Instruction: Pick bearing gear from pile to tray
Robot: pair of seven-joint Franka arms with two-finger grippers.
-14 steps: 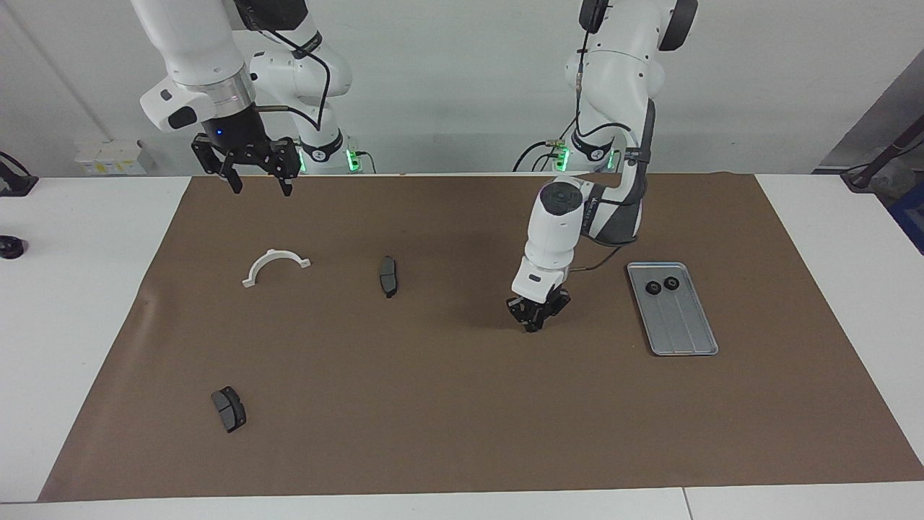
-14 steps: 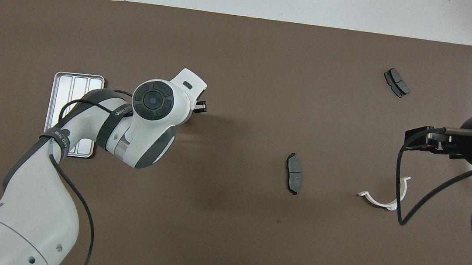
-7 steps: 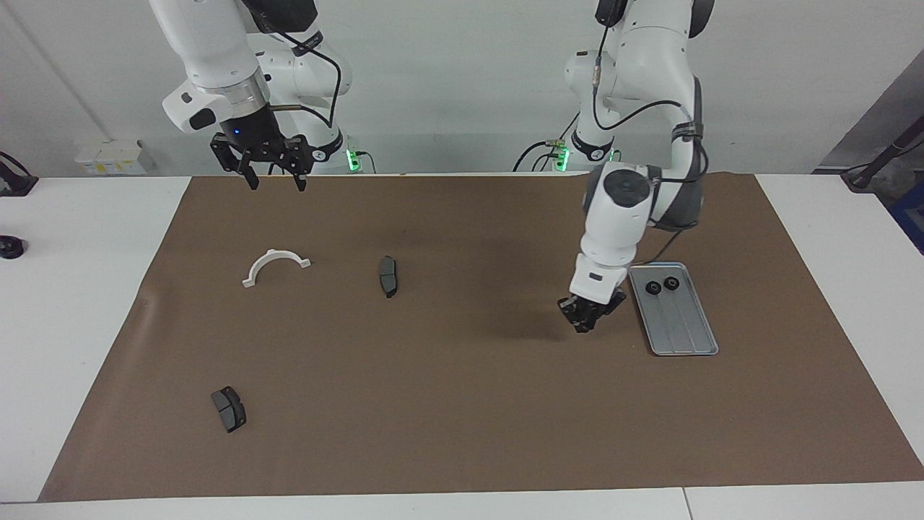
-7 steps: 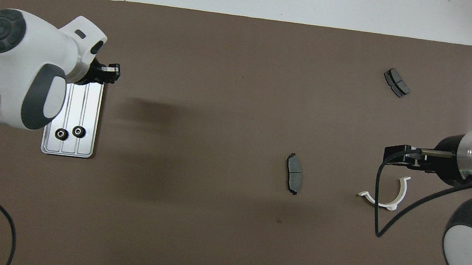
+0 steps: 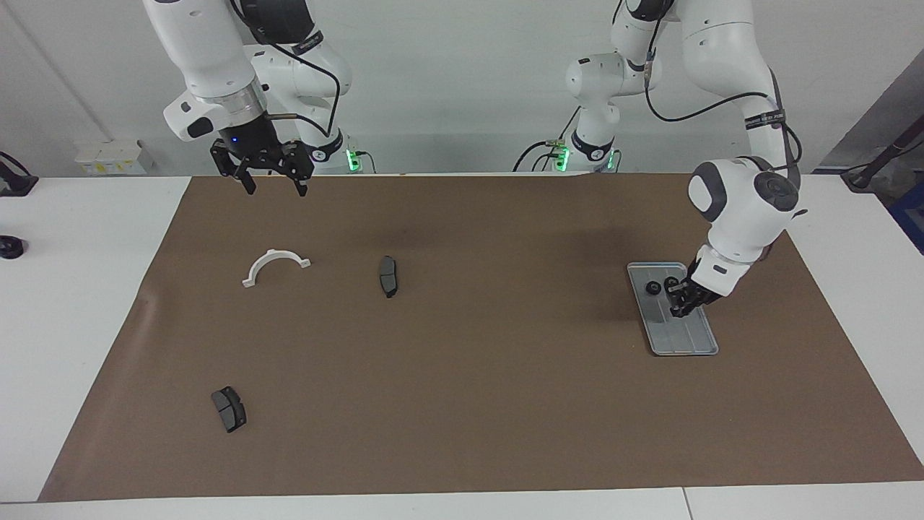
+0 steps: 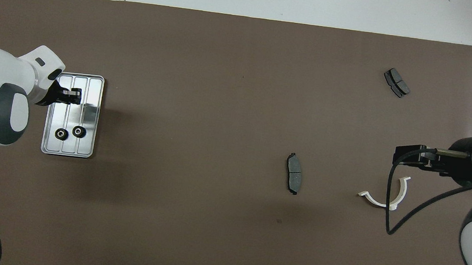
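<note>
The tray (image 5: 686,336) lay at the left arm's end of the brown mat (image 5: 462,404), its long axis running straight away from the robots. Two bearing gears (image 5: 652,287) sat side by side at the end of the tray nearer to the robots. The left gripper (image 5: 682,300) hung low over the tray, above the middle of its ridged floor. From that spot the seated pair lay toward the robots and the bare stretch of tray lay the other way. Whether its fingers were closed on a gear could not be told from either view. If they were, a release calls for a short drop onto the bare ridges clear of the pair. The right gripper (image 5: 271,180) waited with its fingers spread and empty, up over the mat near the white bracket at the right arm's end. What remained of the pile was the white half-ring bracket (image 5: 274,254), one dark pad (image 5: 388,276) near the mat's middle, and another pad (image 5: 229,409) farthest from the robots. No loose gear showed on the mat.
</note>
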